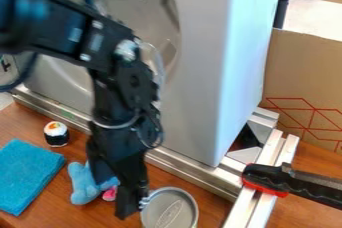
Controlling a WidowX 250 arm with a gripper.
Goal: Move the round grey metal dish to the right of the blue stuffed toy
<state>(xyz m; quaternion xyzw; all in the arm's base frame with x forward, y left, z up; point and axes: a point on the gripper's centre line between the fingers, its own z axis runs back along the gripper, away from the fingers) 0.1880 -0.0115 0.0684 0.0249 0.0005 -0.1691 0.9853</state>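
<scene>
- Gripper [133, 208] hangs low over the near part of the tabletop [212, 206], tip at the left rim of the metal can [170, 211]. Can't tell if it's wide or narrow, but it's not holding the can; contact w/ the rim is unclear.
- Can is near the bottom edge, right of the gripper, lid facing up w/ an oval mark on it. Prob. hard & slick, so it could skid or tip if nudged off-centre.
- Best approach, IMO: confirm contact 1st, then line up w/ the can's middle, b/c a pinch on one side of the rim might let it swing.
- Go slow & straight near the rim; a sideways bump could push the can toward the near edge of view.
- Watch the left side: blue plush toy [83, 186] w/ a pink bit [110, 193] lies just beside/behind the gripper & could snag or get dragged.
- Far side needs care too: metal rail [186, 171] runs along the foot of the big grey panel [195, 62]. Min. swing that way.
- Less of a worry: blue cloth [25, 174] & sushi toy [56, 134] at left, black-and-red handle [284, 181] at right, all apart from the can.
</scene>
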